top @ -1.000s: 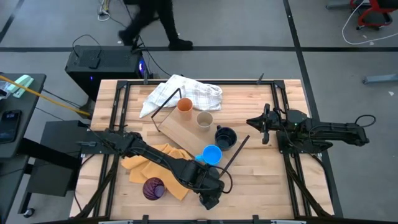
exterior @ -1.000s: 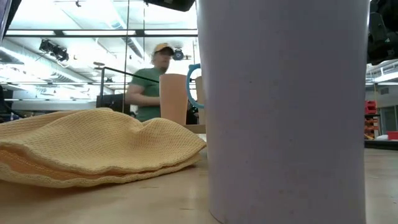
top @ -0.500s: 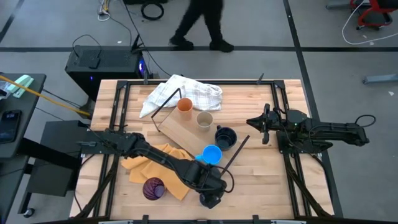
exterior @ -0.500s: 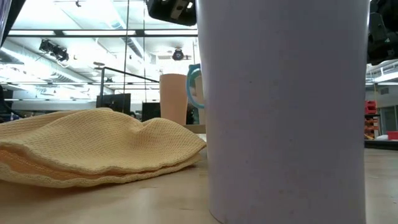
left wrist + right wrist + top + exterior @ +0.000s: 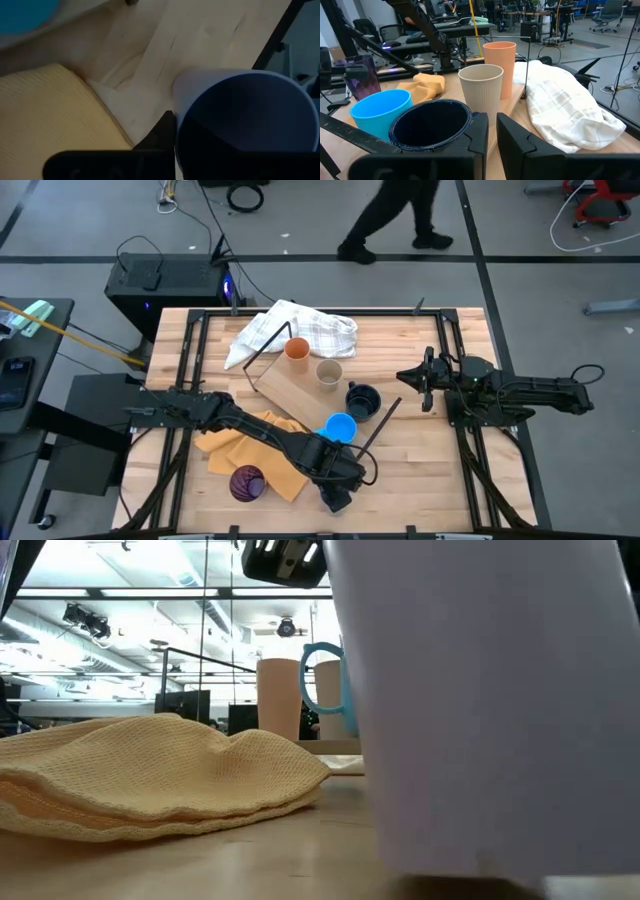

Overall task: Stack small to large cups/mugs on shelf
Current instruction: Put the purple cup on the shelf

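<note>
Cups sit spread over the middle of the worktop (image 5: pixel 440 470). Farthest left, the dark purple cup (image 5: pixel 247 482) stands upright against the near edge of the yellow-orange cloth (image 5: pixel 225 442). Just right of it, at the worktop's near edge, the left tool (image 5: pixel 337 498) is clenched on the rim of the pale lavender cup (image 5: pixel 480 700), which leans over, its base seeming just clear of the wood (from above the arm hides this cup almost wholly). Behind, the shelf (image 5: pixel 285 388) lies on the worktop, its light board slanting and its black wire frame reaching toward the white checked cloth (image 5: pixel 300 328). Along the board's right side stand the orange cup (image 5: pixel 297 348), then the tan cup (image 5: pixel 329 372); the bright blue mug (image 5: pixel 341 427) and the dark navy mug (image 5: pixel 362 400) stand just beside each other nearer the front. Well apart at the right, the right tool (image 5: pixel 415 377) hovers facing these cups, its fingers a narrow gap apart and gripping nothing.
</note>
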